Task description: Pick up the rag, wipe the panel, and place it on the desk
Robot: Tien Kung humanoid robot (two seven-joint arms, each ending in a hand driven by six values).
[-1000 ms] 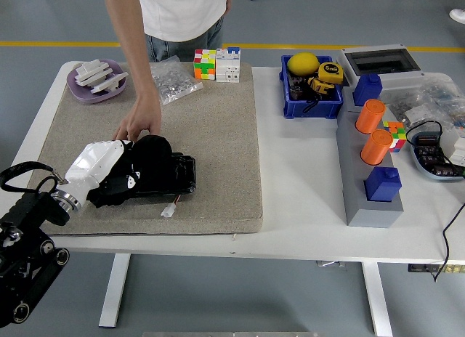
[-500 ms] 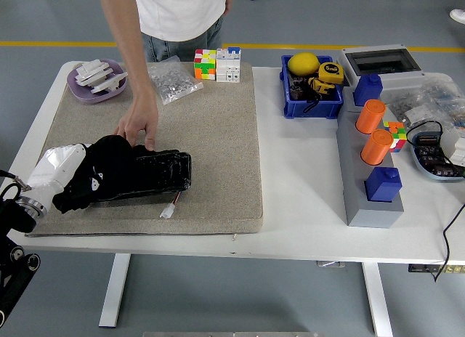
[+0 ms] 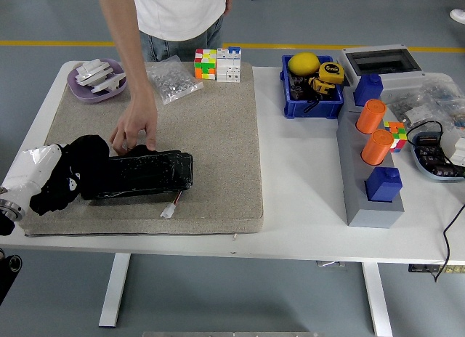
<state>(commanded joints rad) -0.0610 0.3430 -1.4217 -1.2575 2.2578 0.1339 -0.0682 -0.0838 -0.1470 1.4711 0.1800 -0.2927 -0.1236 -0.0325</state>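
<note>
The black rag (image 3: 69, 179) is held in the fingers of the left hand (image 3: 40, 179), which are wrapped around it at the left end of the black panel (image 3: 142, 173). The panel lies on the beige mat (image 3: 211, 148) that covers the left half of the white counter (image 3: 298, 184). Compared with a second ago, the hand and rag have been drawn leftward along the panel, from over its middle to its left end, so that most of the glossy top surface is now uncovered. This is judged to be the end of a wiping stroke, with the wipe well under way or nearly complete. The panel's far edge is steadied by a person's hand (image 3: 134, 130), whose fingertips are pressed against it, much as they were a second ago. The right hand is not seen. What is judged to remain is either another pass or the rag's release onto the counter, for which the rag would need to be carried clear of the panel and mat.
</note>
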